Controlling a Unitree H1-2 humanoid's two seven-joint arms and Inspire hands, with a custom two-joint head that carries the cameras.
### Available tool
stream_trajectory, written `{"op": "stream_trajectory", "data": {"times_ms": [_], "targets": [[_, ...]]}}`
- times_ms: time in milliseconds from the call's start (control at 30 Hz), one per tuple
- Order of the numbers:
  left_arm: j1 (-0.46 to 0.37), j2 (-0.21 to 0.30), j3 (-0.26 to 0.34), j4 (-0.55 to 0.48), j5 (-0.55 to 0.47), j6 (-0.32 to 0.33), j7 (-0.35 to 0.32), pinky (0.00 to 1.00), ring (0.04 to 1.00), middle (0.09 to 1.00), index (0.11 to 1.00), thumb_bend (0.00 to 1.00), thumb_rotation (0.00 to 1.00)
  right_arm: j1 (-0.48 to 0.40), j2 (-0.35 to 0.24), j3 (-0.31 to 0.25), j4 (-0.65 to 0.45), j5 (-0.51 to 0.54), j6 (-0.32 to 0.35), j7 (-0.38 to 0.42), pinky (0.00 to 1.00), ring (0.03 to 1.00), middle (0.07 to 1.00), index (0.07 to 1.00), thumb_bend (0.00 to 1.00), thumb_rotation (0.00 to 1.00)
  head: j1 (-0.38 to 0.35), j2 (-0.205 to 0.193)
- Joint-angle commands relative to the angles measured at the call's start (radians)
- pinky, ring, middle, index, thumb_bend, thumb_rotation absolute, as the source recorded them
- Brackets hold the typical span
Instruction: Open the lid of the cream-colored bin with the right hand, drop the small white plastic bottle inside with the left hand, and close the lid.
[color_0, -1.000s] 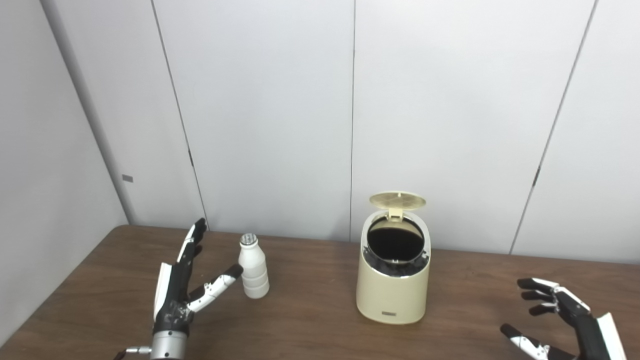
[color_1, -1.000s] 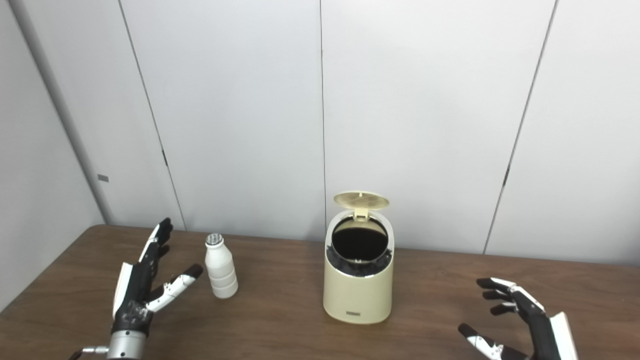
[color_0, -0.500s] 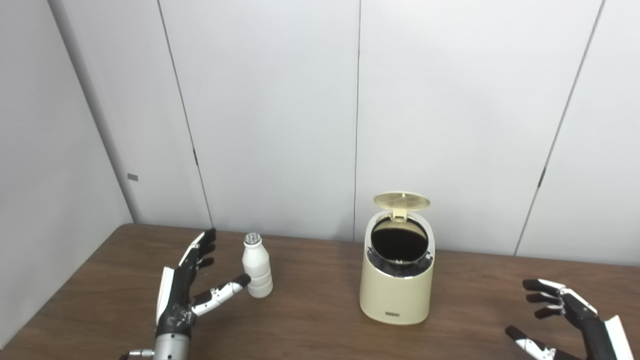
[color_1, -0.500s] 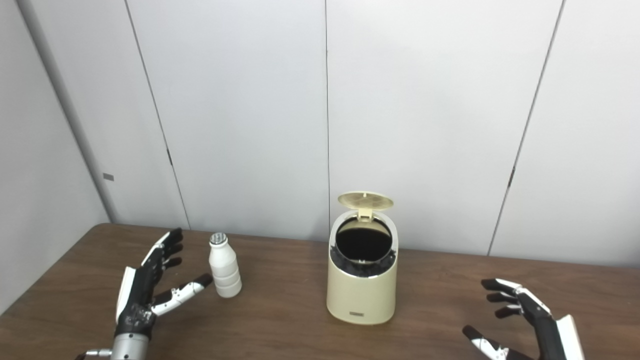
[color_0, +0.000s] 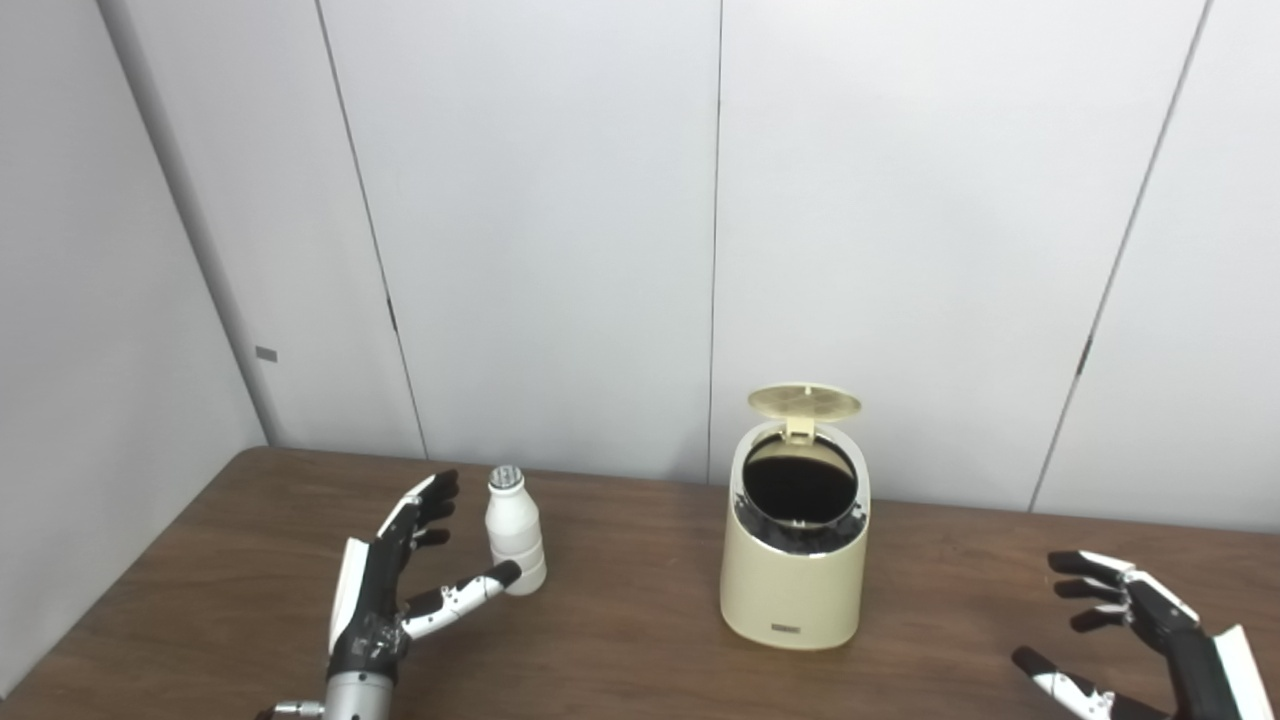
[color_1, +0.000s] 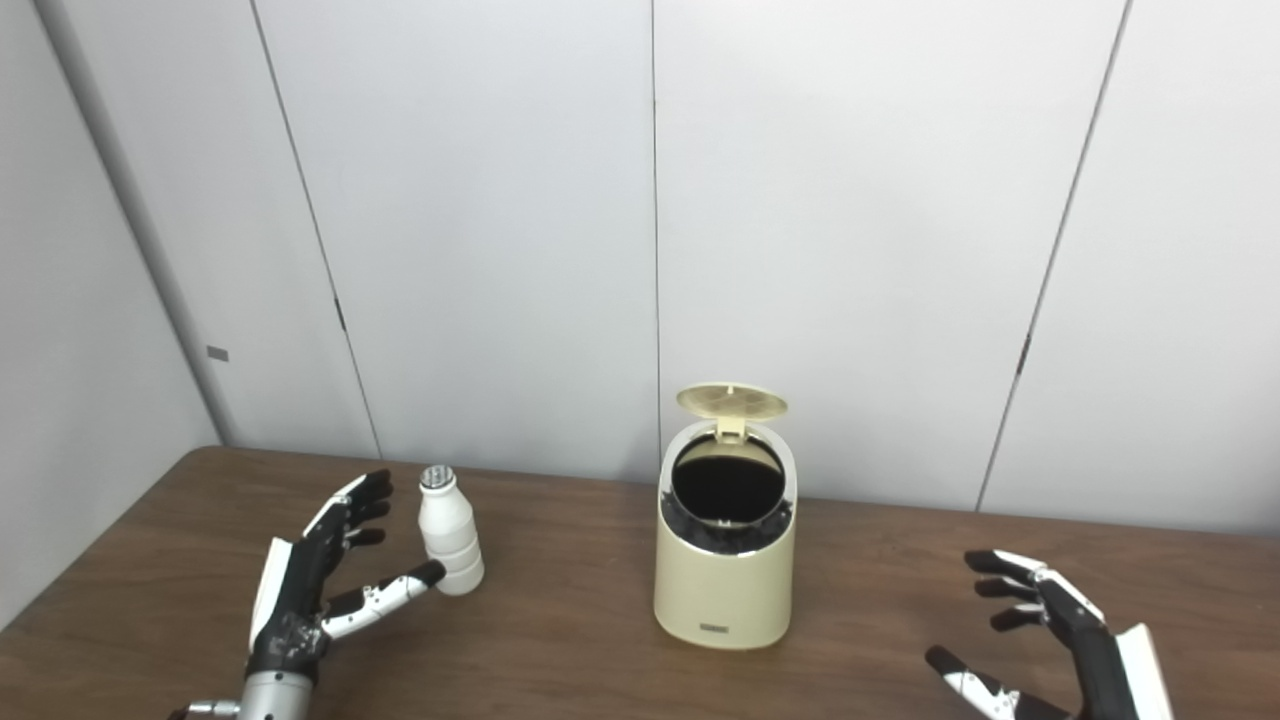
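Though visible, label (color_0: 784, 629) on bin (color_0: 793, 580) illegible

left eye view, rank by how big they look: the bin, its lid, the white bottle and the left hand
1. Cream bin, clearly the largest.
2. Left hand, though it is nearer the camera, so its true size against the bottle is unsure.
3. White bottle.
4. Lid, raised and seen at a slant, so it looks smallest.

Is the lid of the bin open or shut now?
Open. The lid stands raised behind the bin, and the dark round mouth is uncovered.
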Motion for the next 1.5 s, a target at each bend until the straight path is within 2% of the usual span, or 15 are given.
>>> {"op": "stream_trajectory", "data": {"times_ms": [0,167,400,633,867,1267,1467], "targets": [[-0.037,0.024,-0.004,-0.021,0.013,-0.003,-0.003,0.75,0.829,0.85,0.857,1.0,0.32,-0.024,-0.01,-0.012,-0.028,0.013,-0.006,-0.004,0.53,0.671,0.716,0.692,0.41,0.0,0.0,-0.001],[-0.053,0.03,-0.018,-0.024,0.023,0.034,-0.016,0.77,0.841,0.848,0.86,1.0,0.32,-0.025,-0.007,-0.011,-0.028,0.012,-0.007,-0.004,0.53,0.671,0.716,0.687,0.41,0.0,-0.002,-0.002],[-0.095,0.037,-0.034,0.005,0.051,0.051,-0.013,0.67,0.785,0.826,0.854,1.0,0.36,-0.025,-0.003,-0.011,-0.035,0.012,-0.003,-0.003,0.51,0.656,0.713,0.688,0.41,0.0,-0.004,-0.004],[-0.13,0.048,-0.049,0.028,0.076,0.089,-0.02,0.71,0.813,0.843,0.871,1.0,0.38,-0.023,-0.001,-0.011,-0.048,0.013,0.011,0.002,0.53,0.671,0.713,0.692,0.43,0.0,-0.002,-0.005],[-0.166,0.055,-0.048,0.071,0.062,0.097,-0.02,0.74,0.829,0.85,0.878,1.0,0.37,-0.019,0.002,-0.009,-0.066,0.016,0.033,0.01,0.54,0.68,0.717,0.695,0.43,0.0,-0.001,-0.006],[-0.167,0.054,-0.051,0.079,0.044,0.105,-0.029,0.77,0.845,0.849,0.878,1.0,0.34,-0.015,0.004,-0.008,-0.084,0.022,0.046,0.018,0.52,0.674,0.719,0.695,0.46,0.0,-0.001,-0.001],[-0.172,0.058,-0.059,0.092,0.014,0.113,-0.064,0.79,0.849,0.846,0.876,1.0,0.31,-0.01,0.007,-0.007,-0.102,0.04,0.065,0.035,0.51,0.673,0.726,0.699,0.47,0.0,-0.002,0.003]]}}
